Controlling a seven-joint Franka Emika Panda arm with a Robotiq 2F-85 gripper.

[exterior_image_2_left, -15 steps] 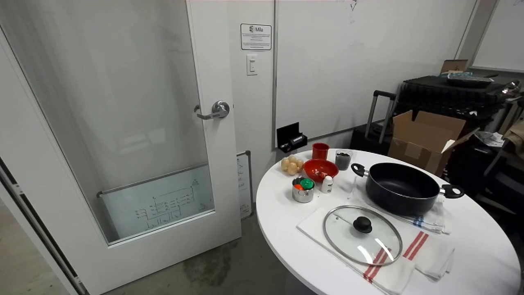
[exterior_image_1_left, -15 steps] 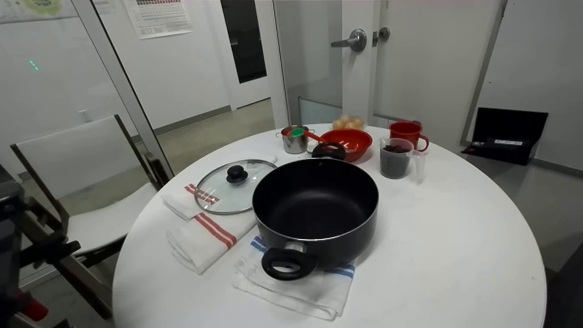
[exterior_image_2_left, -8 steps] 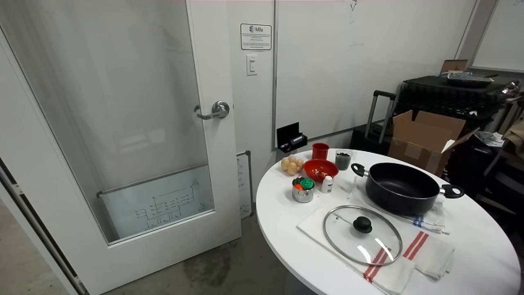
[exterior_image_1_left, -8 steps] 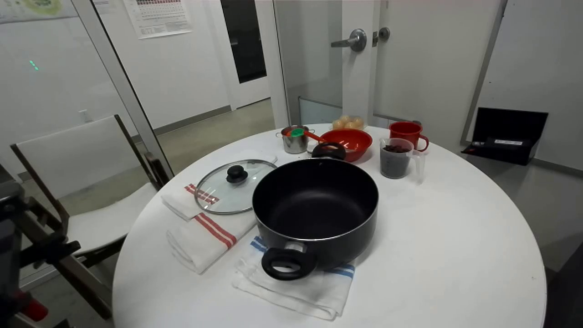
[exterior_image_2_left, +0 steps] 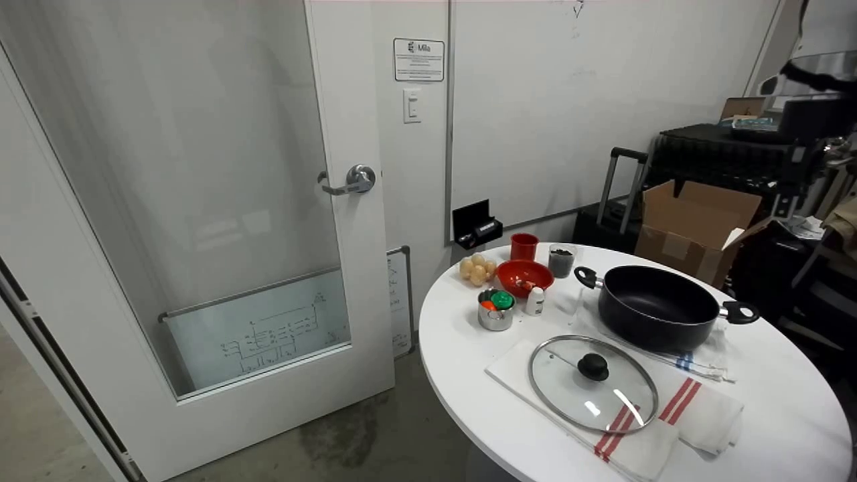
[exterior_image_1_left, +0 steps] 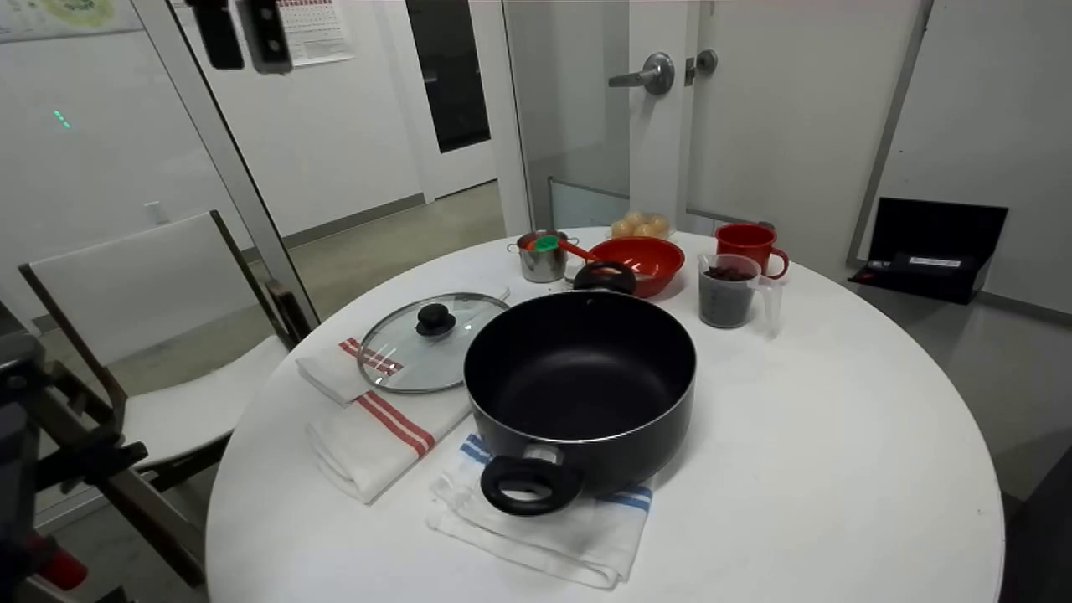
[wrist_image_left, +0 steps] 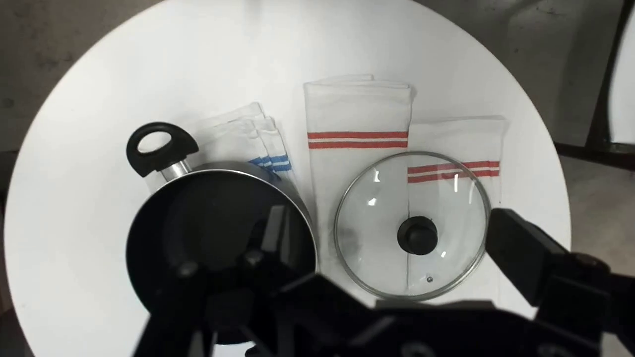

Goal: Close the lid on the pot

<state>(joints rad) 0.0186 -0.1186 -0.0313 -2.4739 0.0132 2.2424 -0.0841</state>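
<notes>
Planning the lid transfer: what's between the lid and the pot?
In the wrist view, part of a red-striped white towel lies between the lid and the pot; nothing upright shows on the visible stretch.

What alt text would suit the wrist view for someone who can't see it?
An uncovered black pot and, to its right, a clear glass lid lying on red-striped white cloth, seen from above on a round white table. The tool, its fingers spread wide, juts in from the bottom edge, hiding part of the pot.

Light is soft; glints dot the glass lid [wrist_image_left: 412, 225]; the gripper [wrist_image_left: 388, 230] is blurred in the wrist view.
</notes>
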